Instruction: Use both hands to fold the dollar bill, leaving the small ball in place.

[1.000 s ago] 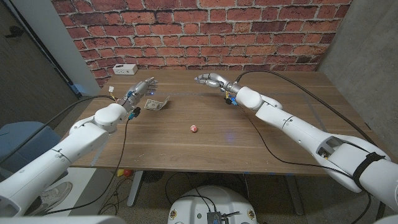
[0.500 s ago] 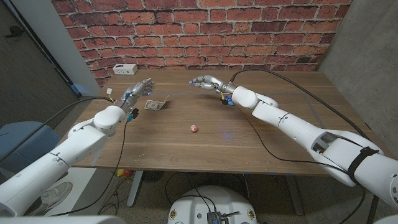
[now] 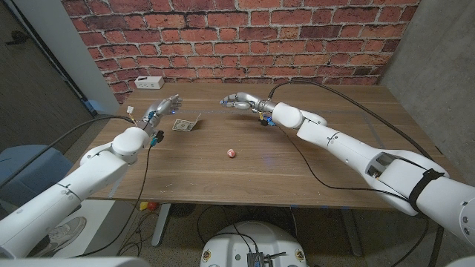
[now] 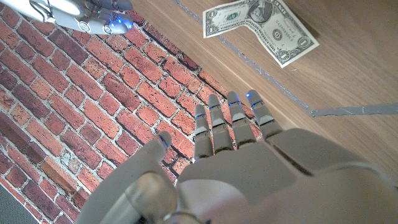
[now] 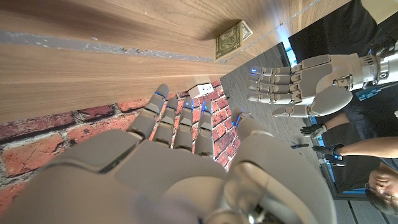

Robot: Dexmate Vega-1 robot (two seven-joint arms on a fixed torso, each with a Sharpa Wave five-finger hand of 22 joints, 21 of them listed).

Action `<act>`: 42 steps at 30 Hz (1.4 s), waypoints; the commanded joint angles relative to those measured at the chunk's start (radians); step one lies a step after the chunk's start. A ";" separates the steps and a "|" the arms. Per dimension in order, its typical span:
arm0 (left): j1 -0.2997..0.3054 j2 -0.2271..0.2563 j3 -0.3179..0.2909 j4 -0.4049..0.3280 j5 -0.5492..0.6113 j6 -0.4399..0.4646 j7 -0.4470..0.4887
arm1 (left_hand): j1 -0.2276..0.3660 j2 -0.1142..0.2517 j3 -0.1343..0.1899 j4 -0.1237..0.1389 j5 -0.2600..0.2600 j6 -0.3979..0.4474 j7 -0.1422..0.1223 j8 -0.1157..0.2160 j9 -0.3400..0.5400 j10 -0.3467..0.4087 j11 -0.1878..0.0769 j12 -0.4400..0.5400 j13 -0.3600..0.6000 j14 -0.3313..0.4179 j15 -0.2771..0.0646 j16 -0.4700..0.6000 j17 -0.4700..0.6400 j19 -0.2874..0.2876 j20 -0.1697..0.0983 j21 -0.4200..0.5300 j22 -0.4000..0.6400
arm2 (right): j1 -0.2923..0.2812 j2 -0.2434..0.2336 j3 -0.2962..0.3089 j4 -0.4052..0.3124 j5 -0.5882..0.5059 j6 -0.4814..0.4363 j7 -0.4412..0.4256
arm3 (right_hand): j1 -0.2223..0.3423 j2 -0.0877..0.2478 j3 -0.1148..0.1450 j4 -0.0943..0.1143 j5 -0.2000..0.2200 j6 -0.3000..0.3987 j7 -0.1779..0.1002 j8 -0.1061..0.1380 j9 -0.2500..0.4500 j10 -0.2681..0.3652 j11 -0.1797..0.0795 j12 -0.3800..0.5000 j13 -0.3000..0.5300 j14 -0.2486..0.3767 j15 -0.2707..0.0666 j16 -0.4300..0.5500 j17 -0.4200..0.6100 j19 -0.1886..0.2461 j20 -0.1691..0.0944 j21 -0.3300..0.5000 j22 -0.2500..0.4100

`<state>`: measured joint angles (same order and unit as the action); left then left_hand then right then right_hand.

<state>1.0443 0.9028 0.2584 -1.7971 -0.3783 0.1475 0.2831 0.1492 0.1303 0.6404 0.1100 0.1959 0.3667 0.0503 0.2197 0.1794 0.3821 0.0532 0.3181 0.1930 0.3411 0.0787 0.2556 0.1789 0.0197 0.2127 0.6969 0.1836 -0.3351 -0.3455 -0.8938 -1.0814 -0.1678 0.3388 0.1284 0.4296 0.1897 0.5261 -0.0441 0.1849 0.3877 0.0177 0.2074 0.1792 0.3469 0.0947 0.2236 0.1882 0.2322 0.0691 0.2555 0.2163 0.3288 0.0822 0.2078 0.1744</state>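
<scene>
Head view: wood-grain tabletop (image 3: pixel 297 159), brown and matte, backed by a rough red brick wall (image 3: pixel 237 37). Dollar bill (image 3: pixel 186 124) lying on the left part of the tabletop, one end curled upward, long axis running roughly left to right. Small ball (image 3: pixel 231 153) — round, pinkish-red — well apart from the bill, toward the near middle. Left hand (image 3: pixel 160 109) raised just beside the bill, metallic fingers spread, gripping nothing. Right hand (image 3: pixel 236 101) hovering over the far middle, fingers loosely apart, nothing in it. White boxy device (image 3: pixel 149 82) at the far left by the wall; any writing too small to read.

Left wrist view: grey, smooth-shelled left hand (image 4: pixel 249 162) with fingers extended side by side, empty. Bill (image 4: pixel 261 28) flat on the wood beyond the fingertips, green-grey print and a portrait oval visible, a crease near the middle; lettering not legible. Strip of grey tape (image 4: pixel 354 112) on the wood.

Right wrist view: right hand (image 5: pixel 186 155) seen from the palm side, fingers extended and slightly apart, holding nothing. Bill (image 5: pixel 231 40) seen end-on, small and greenish. Left hand (image 5: pixel 298 84) opposite, fingers spread — palm facing this way.
</scene>
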 commanded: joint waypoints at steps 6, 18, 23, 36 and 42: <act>0.002 0.008 -0.001 -0.021 0.025 0.064 0.028 | 0.012 0.028 0.013 -0.001 -0.003 0.011 0.002 0.003 0.002 0.009 -0.003 -0.003 0.004 0.008 0.000 -0.001 0.004 0.011 0.001 -0.003 0.005 | 0.058 0.059 -0.052 0.115 -0.035 0.078 0.025 | 0.018 0.002 0.011 0.001 -0.002 0.012 0.002 -0.004 0.004 0.006 0.002 -0.001 0.006 0.002 -0.009 0.005 0.004 0.007 -0.005 0.006 0.004; 0.000 0.002 0.002 -0.014 0.027 0.073 0.030 | 0.014 0.028 0.019 0.000 -0.005 0.014 0.002 -0.001 0.002 0.012 0.000 -0.007 0.004 0.011 -0.001 -0.005 0.004 0.012 0.001 -0.005 0.005 | 0.098 0.098 -0.092 0.190 -0.076 0.121 0.017 | 0.023 0.003 0.013 0.001 -0.003 0.009 0.001 -0.009 0.004 -0.002 0.000 -0.008 0.006 -0.004 -0.015 0.003 0.005 0.005 -0.009 0.004 0.004; 0.000 0.001 0.004 -0.013 0.028 0.073 0.029 | 0.015 0.028 0.022 0.000 -0.006 0.016 0.003 -0.002 0.002 0.015 -0.007 -0.009 0.004 0.012 -0.002 -0.006 0.004 0.013 0.001 -0.006 0.006 | 0.111 0.111 -0.107 0.216 -0.093 0.133 0.008 | 0.027 0.002 0.015 0.000 -0.003 -0.001 -0.001 -0.014 0.004 -0.016 -0.008 -0.015 0.006 -0.010 -0.018 0.000 0.005 0.004 -0.012 0.003 0.004; 0.007 -0.001 0.002 -0.015 0.028 0.064 0.030 | 0.017 0.027 0.026 0.001 -0.007 0.019 0.003 -0.005 0.002 0.018 -0.003 -0.012 0.004 0.014 -0.001 -0.009 0.005 0.015 0.001 -0.008 0.006 | 0.141 0.146 -0.146 0.285 -0.123 0.153 0.000 | 0.036 0.002 0.019 -0.002 -0.003 -0.033 -0.015 -0.026 0.005 -0.027 -0.017 -0.021 0.006 -0.015 -0.025 -0.003 0.005 0.001 -0.015 0.001 0.004; 0.010 -0.001 0.002 -0.015 0.027 0.058 0.027 | 0.015 0.024 0.026 0.003 -0.008 0.022 0.002 -0.006 0.002 0.020 -0.003 -0.014 0.004 0.015 -0.001 -0.010 0.005 0.016 0.002 -0.008 0.006 | 0.156 0.166 -0.170 0.330 -0.159 0.179 -0.052 | 0.072 0.004 0.042 -0.025 0.003 -0.069 -0.028 -0.032 0.005 -0.049 -0.028 -0.029 0.007 -0.016 -0.036 -0.007 0.000 0.004 -0.017 0.001 0.004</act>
<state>1.0467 0.9039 0.2610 -1.8112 -0.3496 0.2162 0.3127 0.1558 0.1317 0.6622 0.1124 0.1884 0.3787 0.0559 0.2125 0.1792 0.3928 0.0534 0.3056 0.1928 0.3466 0.0732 0.2476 0.1789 0.0288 0.2111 0.6901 0.1836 -0.2056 -0.2124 -1.0259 -0.8205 -0.2749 0.4791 0.1339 0.4800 0.1928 0.5554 -0.0652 0.1810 0.3282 -0.0055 0.1770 0.1792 0.3063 0.0665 0.1964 0.1933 0.2136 0.0440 0.2513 0.2160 0.3306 0.0730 0.2078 0.1744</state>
